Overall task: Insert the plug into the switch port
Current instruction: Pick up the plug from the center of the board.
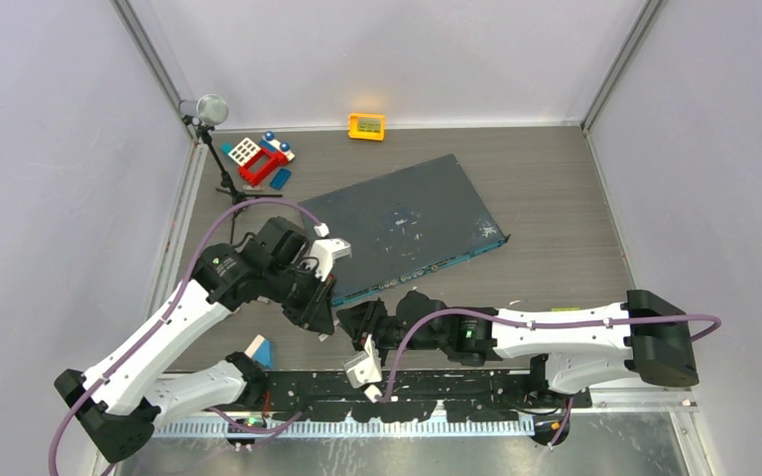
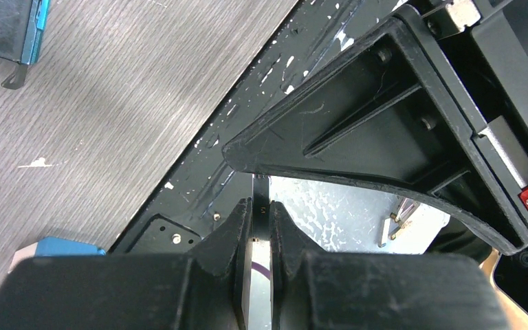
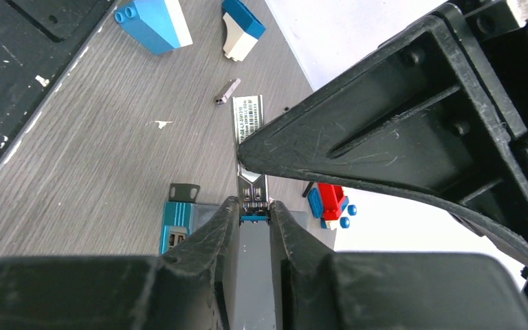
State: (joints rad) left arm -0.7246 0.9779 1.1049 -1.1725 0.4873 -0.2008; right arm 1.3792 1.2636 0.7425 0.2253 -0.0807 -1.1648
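Right of the switch [image 1: 407,223] we've got wide bare surface [image 1: 556,188], an easy lane for any arm. The left side's tighter: toy bricks [image 1: 258,159] and a thin black stand [image 1: 217,161] crowd the far corner, and an orange-yellow box [image 1: 366,126] sits at the back wall. Down by the left end of the teal front face [image 1: 427,266], the left gripper [image 2: 261,210] and the right gripper [image 3: 254,206], jaws clamped on the plug [image 3: 249,117], are packed close, barely a gap between them. A blue brick [image 1: 261,352] lies just beyond, near left.
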